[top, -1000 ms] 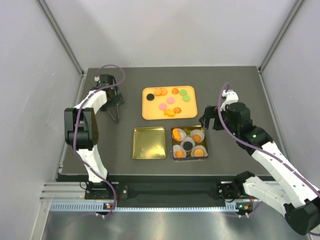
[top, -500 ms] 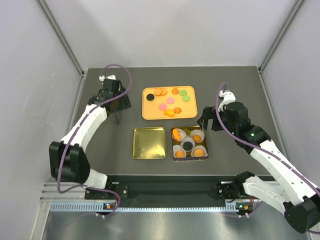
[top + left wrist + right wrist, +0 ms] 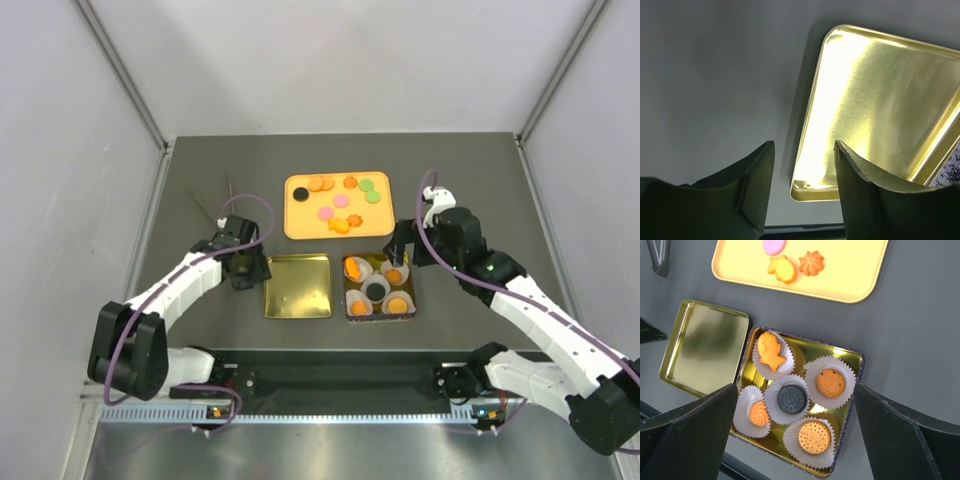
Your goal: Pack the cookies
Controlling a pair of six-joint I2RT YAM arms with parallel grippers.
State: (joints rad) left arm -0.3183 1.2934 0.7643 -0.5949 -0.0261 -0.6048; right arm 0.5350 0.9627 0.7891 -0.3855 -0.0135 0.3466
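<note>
Gleaming gold tin point(image 3: 798, 347), 5 cookies point(image 3: 791, 399) in fluted white paper cups point(image 3: 815, 370)

Five cookies point(image 3: 791, 399) are seated flat in paper cups point(image 3: 830, 371) inside the tin point(image 3: 799, 354): a black one at centre, four orange ones around it. The rest, orange, pink, green and one black, are spread flat just beyond the tin's far edge.

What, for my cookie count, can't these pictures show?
- Right wrist view: the orange tray is cut off by the top edge; only three of its cookies show.
- Top view: cookie shapes too small to tell.
- Left wrist view: the gold lid runs past the right edge; the left tool hides part of its rim.
</note>
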